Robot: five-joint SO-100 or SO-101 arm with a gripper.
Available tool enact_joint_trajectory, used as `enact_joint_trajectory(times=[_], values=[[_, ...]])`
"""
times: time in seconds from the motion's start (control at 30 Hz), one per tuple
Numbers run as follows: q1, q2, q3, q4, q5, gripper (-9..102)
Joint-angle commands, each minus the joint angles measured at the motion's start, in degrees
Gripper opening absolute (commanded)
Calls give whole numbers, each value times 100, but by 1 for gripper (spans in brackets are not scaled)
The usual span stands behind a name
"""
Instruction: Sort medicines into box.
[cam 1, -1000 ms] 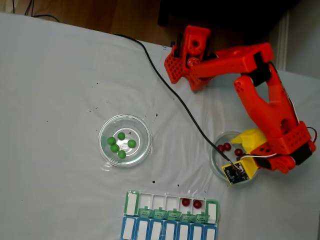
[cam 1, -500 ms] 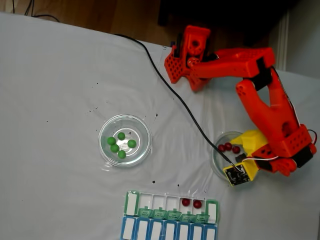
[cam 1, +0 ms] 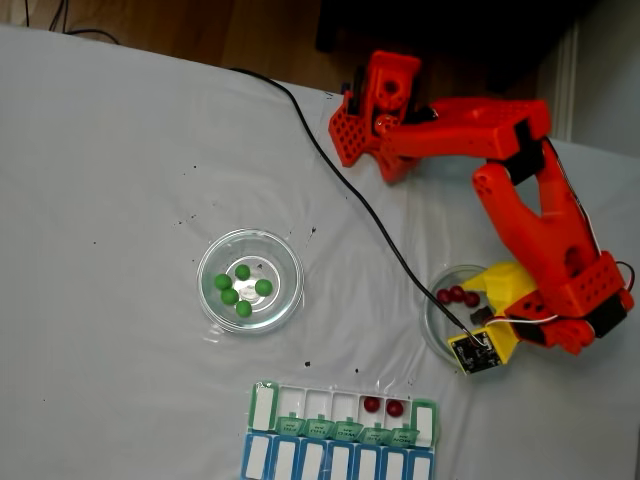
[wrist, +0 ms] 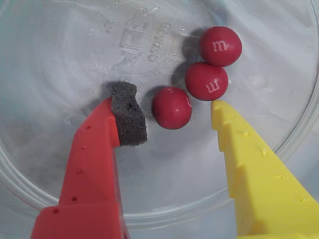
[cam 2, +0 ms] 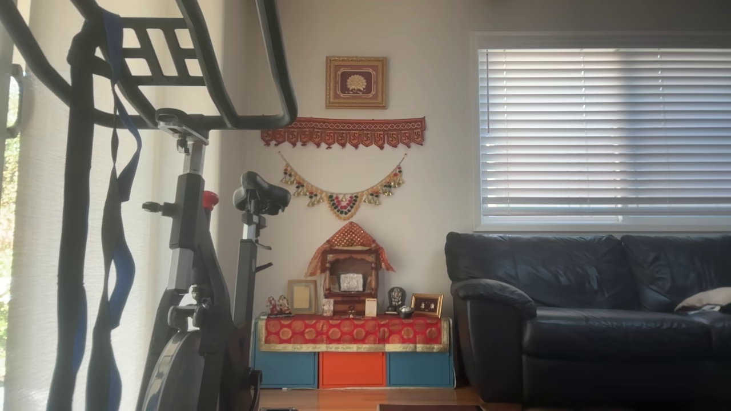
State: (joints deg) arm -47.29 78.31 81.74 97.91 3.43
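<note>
In the wrist view the gripper stands inside a clear glass dish with its two fingers apart. On the left is the red finger with a grey foam pad at its tip. Just right of the pad, between the two fingertips, lies one dark red pill; it seems to be almost touching the pad, but I cannot be sure of contact. Two more red pills lie beyond the tip of the yellow finger, touching each other.

In the fixed view, far left of the gripper, five green pills lie in another glass dish. The box is below and left of the fingers, with two red pills in its open white compartments.
</note>
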Motion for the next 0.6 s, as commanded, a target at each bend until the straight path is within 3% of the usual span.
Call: enact_joint_trajectory(times=[0.0,0.57], values=[[-413,-9,35,193,0,21],[-422,-132,44,193,-9,7]])
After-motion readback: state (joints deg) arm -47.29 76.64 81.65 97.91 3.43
